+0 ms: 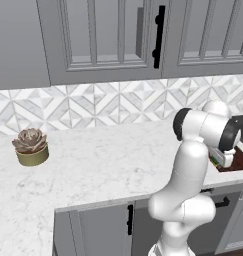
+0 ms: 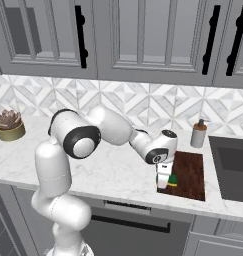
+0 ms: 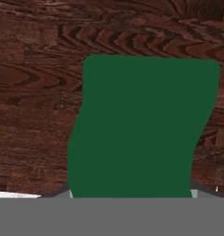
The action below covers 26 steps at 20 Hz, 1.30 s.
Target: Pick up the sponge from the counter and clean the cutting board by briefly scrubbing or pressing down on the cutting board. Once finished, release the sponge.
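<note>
A: Checking hand (image 2: 166, 183) state. Sitting over the near left corner of the cutting board (image 2: 190, 175), pointing straight down.

B: Confirming. Clamping the sponge (image 2: 171, 180), fingers pressed in on its sides. Showing green top with a yellow edge in the right base view.

A: Seeing the sponge (image 3: 141, 129) in the hand view too. Dark green face filling the middle, dark wood grain of the cutting board (image 3: 35, 92) all around it. Looking squeezed, outline bending inward at the sides.

B: Contact with the board? Appearing pressed down or very close to it; hard telling exactly.

A: Noting the cutting board lying flat on the surface (image 2: 118, 172), near the front edge. Soap dispenser (image 2: 198, 134) standing just behind the board's far right corner. Sink (image 2: 232, 165) lying right of the board.

B: Left base view: arm blocking most of it, just a strip of cutting board (image 1: 240, 159) peeking out past the wrist. Potted plant (image 1: 31, 146) sitting far left of the board, well apart.
</note>
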Tool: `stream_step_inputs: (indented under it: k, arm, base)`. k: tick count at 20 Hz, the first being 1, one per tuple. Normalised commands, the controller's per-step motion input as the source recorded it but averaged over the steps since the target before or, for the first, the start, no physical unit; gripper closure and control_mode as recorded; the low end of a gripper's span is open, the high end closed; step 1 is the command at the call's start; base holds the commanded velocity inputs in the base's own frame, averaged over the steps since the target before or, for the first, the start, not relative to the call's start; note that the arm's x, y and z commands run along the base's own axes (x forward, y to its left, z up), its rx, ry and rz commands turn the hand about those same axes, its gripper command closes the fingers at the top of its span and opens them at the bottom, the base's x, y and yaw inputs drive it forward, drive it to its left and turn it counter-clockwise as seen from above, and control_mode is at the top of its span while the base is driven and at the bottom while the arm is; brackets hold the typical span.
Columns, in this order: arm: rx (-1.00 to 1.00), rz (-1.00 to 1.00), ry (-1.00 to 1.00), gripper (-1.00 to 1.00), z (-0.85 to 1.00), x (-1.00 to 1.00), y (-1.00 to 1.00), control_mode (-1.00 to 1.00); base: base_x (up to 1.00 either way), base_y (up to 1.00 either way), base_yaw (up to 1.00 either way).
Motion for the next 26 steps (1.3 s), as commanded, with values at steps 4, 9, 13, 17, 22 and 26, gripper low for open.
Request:
stream_step_inputs:
  k: [4, 9, 13, 17, 22, 26]
  arm:
    - [0.02, -0.12, -0.01, 1.00, 0.29, 0.81, 0.00, -1.00]
    - [0.00, -0.06, 0.00, 1.00, 0.05, 0.69, 0.00, -1.00]
    - [0.00, 0.00, 0.00, 1.00, -0.15, 0.53, -0.25, -1.00]
    - [0.00, -0.01, 0.00, 1.00, -0.51, 0.01, -0.79, -1.00]
    - [0.04, 0.00, -0.09, 1.00, -0.20, 0.00, -0.23, -1.00]
    - [0.02, -0.01, -0.19, 1.00, 0.07, -0.01, -0.11, -1.00]
  base:
    - [0.00, 0.00, 0.00]
    - [0.00, 0.00, 0.00]
    - [0.00, 0.00, 0.00]
    - [0.00, 0.00, 0.00]
    - [0.00, 0.00, 0.00]
    - [0.00, 0.00, 0.00]
